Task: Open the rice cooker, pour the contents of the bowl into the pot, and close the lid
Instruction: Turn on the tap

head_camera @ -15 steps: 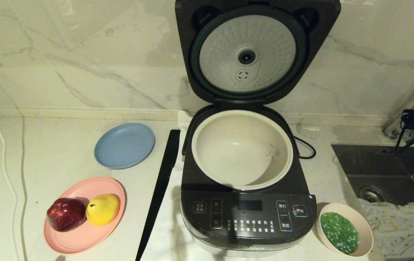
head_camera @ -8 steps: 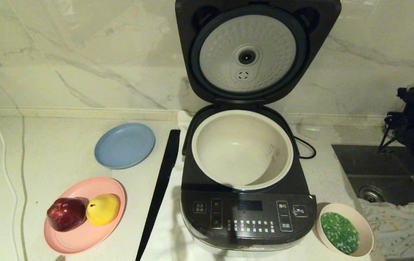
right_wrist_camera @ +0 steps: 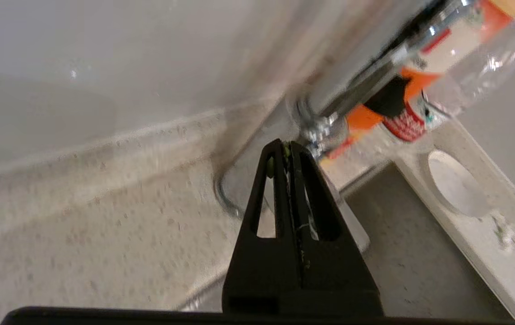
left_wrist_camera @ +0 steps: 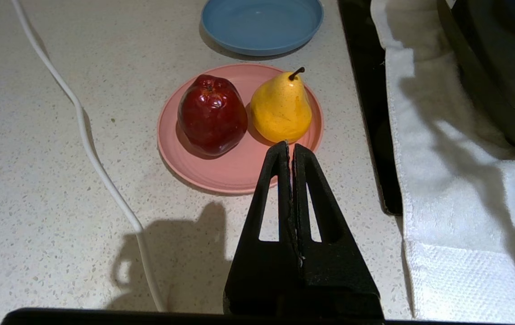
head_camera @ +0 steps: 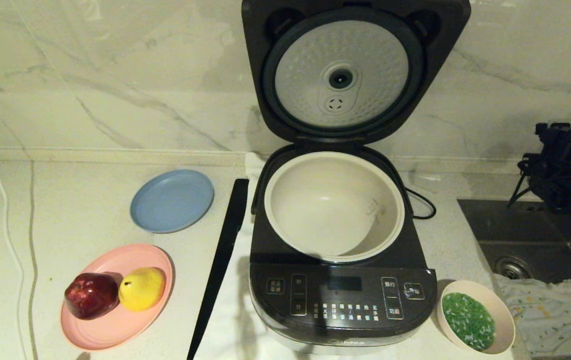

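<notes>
The rice cooker (head_camera: 340, 295) stands in the middle of the counter with its lid (head_camera: 348, 75) swung fully up, silver underside facing me. The cream pot (head_camera: 334, 205) inside is empty. To the right of the cooker's front panel sits the pale pink bowl (head_camera: 500, 310), holding the contents (head_camera: 468, 320), green bits with white grains. My right arm (head_camera: 563, 167) hangs above the sink at the far right, well behind the bowl. Its gripper (right_wrist_camera: 288, 146) is shut and empty, pointing at the tap's base. My left gripper (left_wrist_camera: 290, 146) is shut and empty, hovering before the pink plate.
A blue plate (head_camera: 172, 200) and a pink plate (head_camera: 115, 325) with an apple (head_camera: 90, 295) and a pear (head_camera: 141, 287) lie left of the cooker. A long black bar (head_camera: 220, 260) lies alongside a white cloth (left_wrist_camera: 447, 180). At right are the sink (head_camera: 530, 235), a rag (head_camera: 550, 310), a tap (right_wrist_camera: 356, 72) and a bottle (right_wrist_camera: 424, 85).
My right arm has come further in from the right edge and a little lower above the sink. The cooker, the bowl and the left arm have not moved.
</notes>
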